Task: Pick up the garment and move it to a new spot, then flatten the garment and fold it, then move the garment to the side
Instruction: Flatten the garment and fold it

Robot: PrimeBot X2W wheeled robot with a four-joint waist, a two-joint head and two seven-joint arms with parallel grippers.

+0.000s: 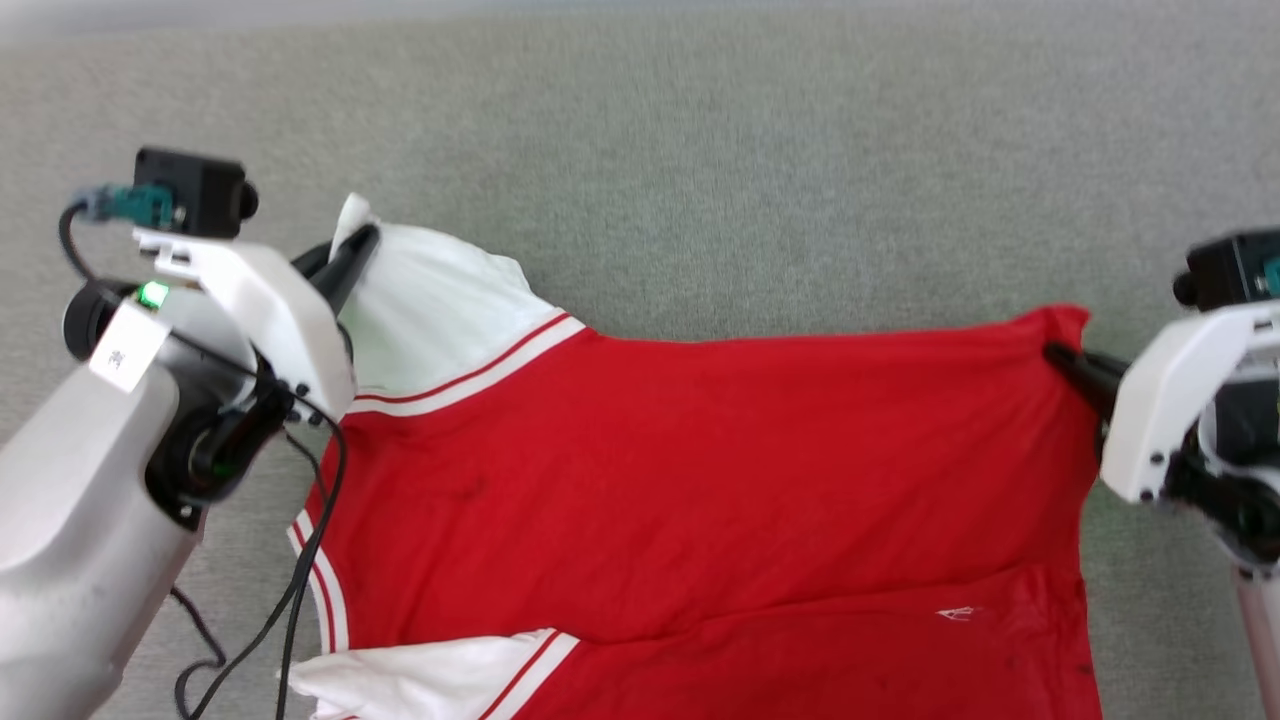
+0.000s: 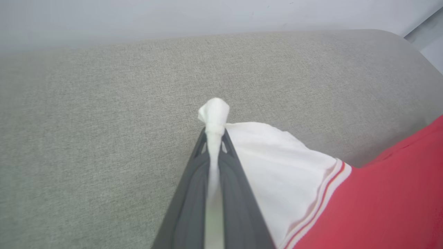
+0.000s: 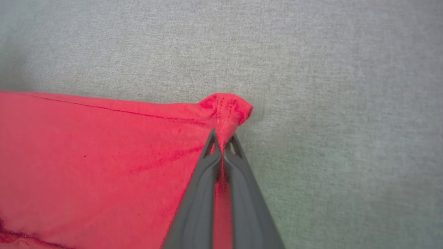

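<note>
**Red jersey pinched at two corners over a grey surface**

Red fabric takes up most of the head view: the jersey [image 1: 700,470] is spread across the grey woven surface [image 1: 700,150], and its near part runs off the bottom of the picture. Its far edge stretches almost straight between the two tools.

The left tool [image 1: 362,243] has its dark fingers pressed together on the tip of a white sleeve [image 1: 430,300]. In the left wrist view, a small knob of white cloth pokes out past the fingertips of the left tool [image 2: 214,133], and the sleeve [image 2: 277,162] drapes off to the right. It meets the red body [image 2: 380,207] at a band of red-and-white striped trim [image 2: 325,193].

The right tool [image 1: 1058,357] is clamped on the far red corner of the hem. In the right wrist view, the tool [image 3: 221,141] nips a bunched point of red cloth, and the rest of the jersey [image 3: 86,166] slopes away to the left.

A second white sleeve [image 1: 420,680] lies at the bottom of the head view, near the left arm's black cables [image 1: 300,600]. A long fold line crosses the lower red panel, with a small white mark [image 1: 955,613] just below it. No numerals can be seen on the side facing up. Behind the surface, the left wrist view shows a pale wall [image 2: 207,17].
</note>
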